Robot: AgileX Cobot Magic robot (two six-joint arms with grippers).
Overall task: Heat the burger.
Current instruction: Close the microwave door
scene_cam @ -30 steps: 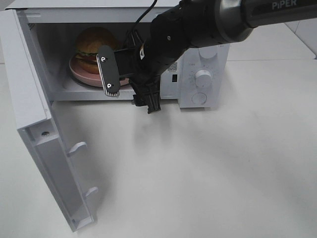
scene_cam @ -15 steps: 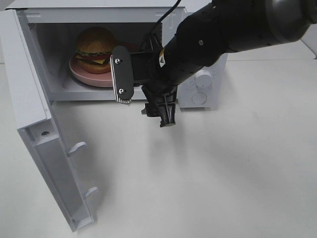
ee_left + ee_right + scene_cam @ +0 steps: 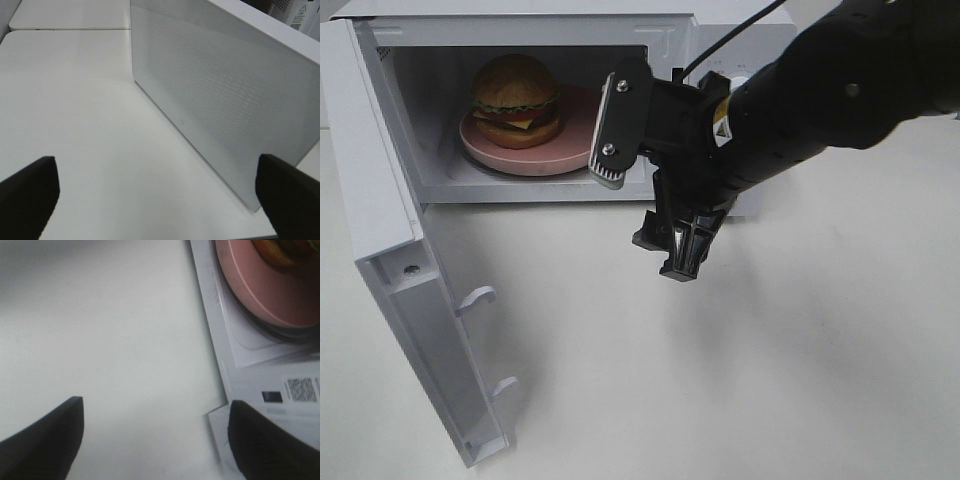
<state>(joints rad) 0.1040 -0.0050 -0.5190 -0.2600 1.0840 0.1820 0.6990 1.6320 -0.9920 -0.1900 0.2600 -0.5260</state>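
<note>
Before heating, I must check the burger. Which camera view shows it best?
The exterior high view: the whole burger sits on its pink plate inside the open microwave. The right wrist view catches only a blurred edge of it. The left wrist view shows just the microwave door.

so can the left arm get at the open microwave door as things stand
Probably yes: the door stands with its outer face just ahead of the left arm's open fingers, with only table between them.
</note>
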